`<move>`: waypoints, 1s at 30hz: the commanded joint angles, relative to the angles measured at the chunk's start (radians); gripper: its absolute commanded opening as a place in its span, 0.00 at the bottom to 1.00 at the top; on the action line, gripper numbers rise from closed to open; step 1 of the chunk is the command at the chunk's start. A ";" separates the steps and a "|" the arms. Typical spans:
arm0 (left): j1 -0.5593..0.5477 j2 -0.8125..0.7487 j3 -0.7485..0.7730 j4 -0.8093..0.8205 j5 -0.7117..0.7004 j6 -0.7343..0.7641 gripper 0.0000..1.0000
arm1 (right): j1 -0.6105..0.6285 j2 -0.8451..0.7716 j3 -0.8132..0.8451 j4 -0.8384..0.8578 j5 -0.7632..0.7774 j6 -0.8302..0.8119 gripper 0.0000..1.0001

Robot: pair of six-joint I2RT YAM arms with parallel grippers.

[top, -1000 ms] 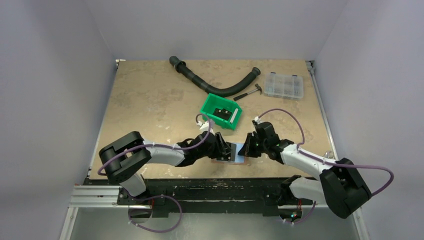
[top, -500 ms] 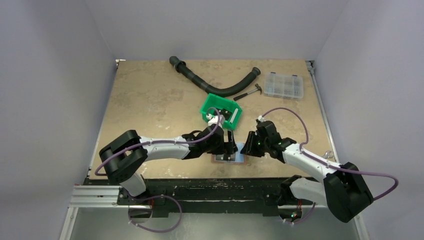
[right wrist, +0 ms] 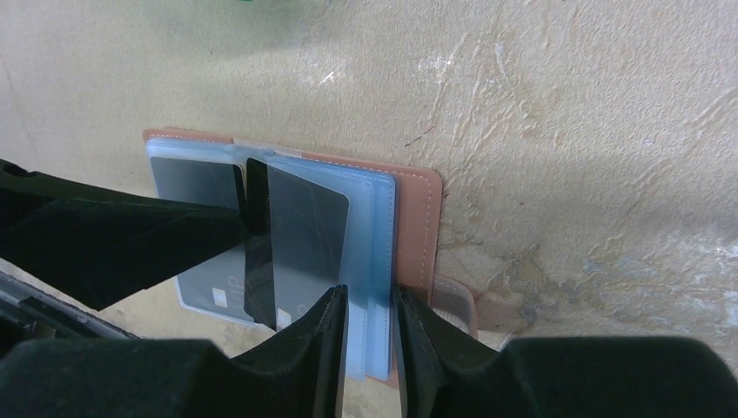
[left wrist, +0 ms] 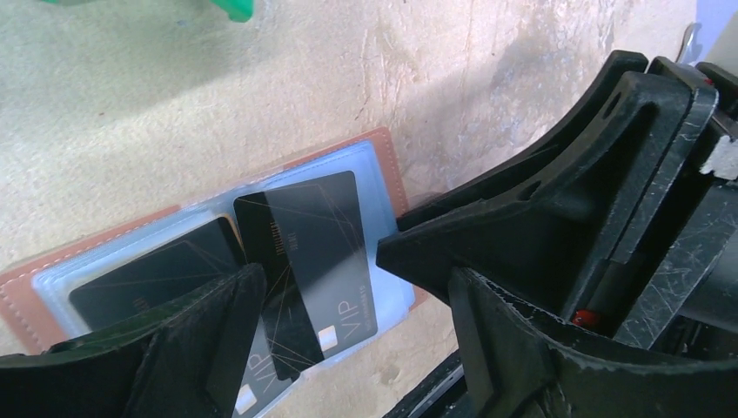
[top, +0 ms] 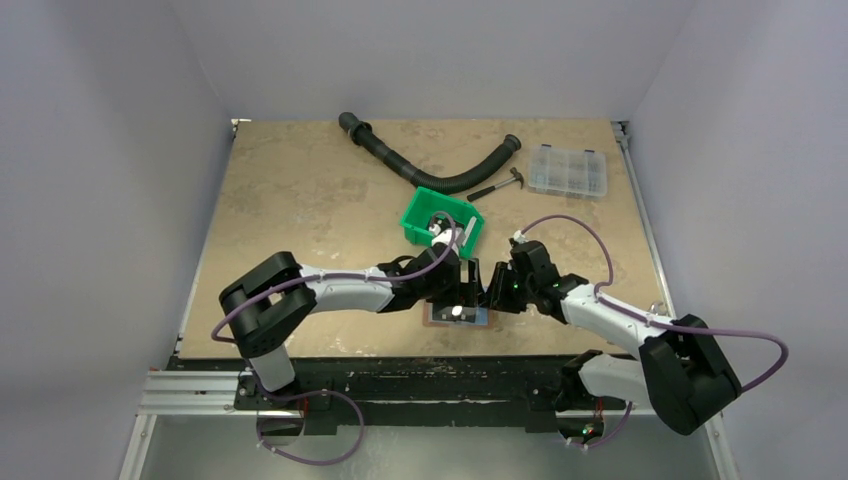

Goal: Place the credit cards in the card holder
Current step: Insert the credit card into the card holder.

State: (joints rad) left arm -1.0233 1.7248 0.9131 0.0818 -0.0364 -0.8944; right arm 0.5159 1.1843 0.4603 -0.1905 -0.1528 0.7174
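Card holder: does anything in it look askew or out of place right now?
Yes. The card holder lies open on the table, and one dark card sits crooked, crossing over the second dark card instead of lying square with the clear sleeves. It looks only partly pocketed.

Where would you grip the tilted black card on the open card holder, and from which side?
Probably its VIP-marked end, toward the table front edge. The tilted black card lies flat on the open card holder, askew over the neighbouring card, so only thin edges offer purchase; slide in low from the front and pinch across its thickness.
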 commanded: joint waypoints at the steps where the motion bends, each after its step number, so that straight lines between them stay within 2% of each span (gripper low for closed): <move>1: 0.002 0.059 -0.024 -0.036 0.075 0.017 0.84 | -0.004 0.013 -0.019 0.075 -0.052 0.006 0.32; 6: 0.050 0.068 -0.114 0.220 0.317 -0.087 0.81 | -0.004 0.002 -0.062 0.171 -0.139 0.069 0.32; 13: 0.072 -0.034 -0.159 0.284 0.377 -0.153 0.82 | -0.013 -0.070 -0.101 0.185 -0.140 0.123 0.33; 16: 0.078 -0.055 -0.160 0.256 0.372 -0.140 0.82 | -0.013 -0.072 -0.086 0.149 -0.114 0.116 0.34; 23: 0.078 -0.108 -0.091 0.021 0.240 0.003 0.83 | -0.013 -0.095 -0.045 0.022 -0.027 0.046 0.40; 30: 0.069 -0.043 -0.063 -0.009 0.246 0.037 0.84 | -0.014 -0.043 -0.039 0.058 -0.072 0.017 0.41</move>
State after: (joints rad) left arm -0.9493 1.6527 0.8104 0.1272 0.2237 -0.9058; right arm 0.5034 1.1130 0.3836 -0.1349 -0.2260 0.7731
